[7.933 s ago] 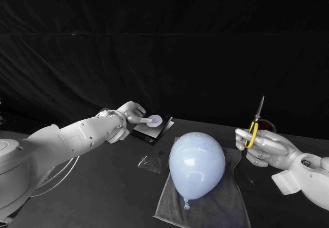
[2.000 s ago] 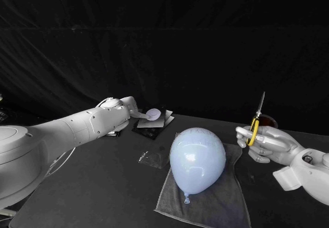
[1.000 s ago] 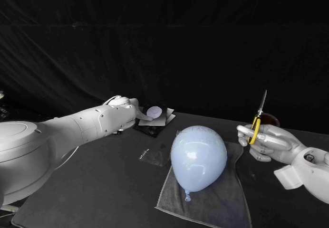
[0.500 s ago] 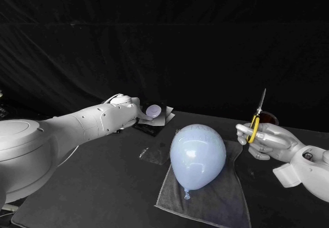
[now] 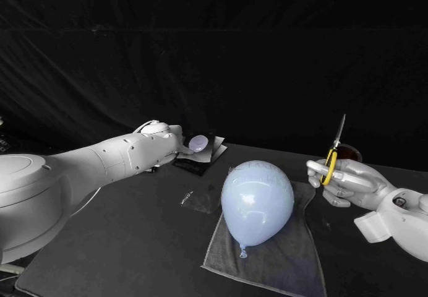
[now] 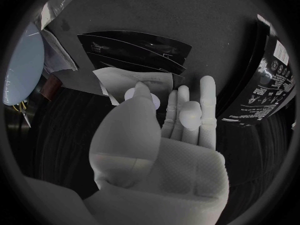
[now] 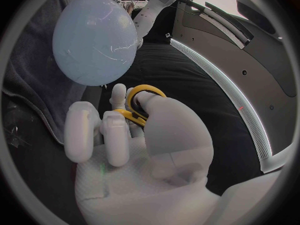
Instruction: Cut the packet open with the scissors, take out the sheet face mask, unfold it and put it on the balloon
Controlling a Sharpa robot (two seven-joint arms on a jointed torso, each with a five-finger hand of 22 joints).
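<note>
While the right hand (image 5: pixel 349 183) grips the yellow-handled scissors (image 5: pixel 332 162) blades-up beside the pale blue balloon (image 5: pixel 256 201) on its grey towel (image 5: pixel 276 267), nothing looks cut yet: the flat white packet (image 6: pixel 119 77) lies on a dark stack (image 6: pixel 134 45) at the back of the table (image 5: pixel 133 235) under the left hand (image 5: pixel 169 139), and I cannot tell whether its fingers pinch it.

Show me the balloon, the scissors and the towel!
balloon (image 5: pixel 256 201), head view, middle of its pale blue skin.
scissors (image 5: pixel 329 167), head view, on the yellow handle.
towel (image 5: pixel 272 266), head view, bare near part below the balloon's knot.
</note>
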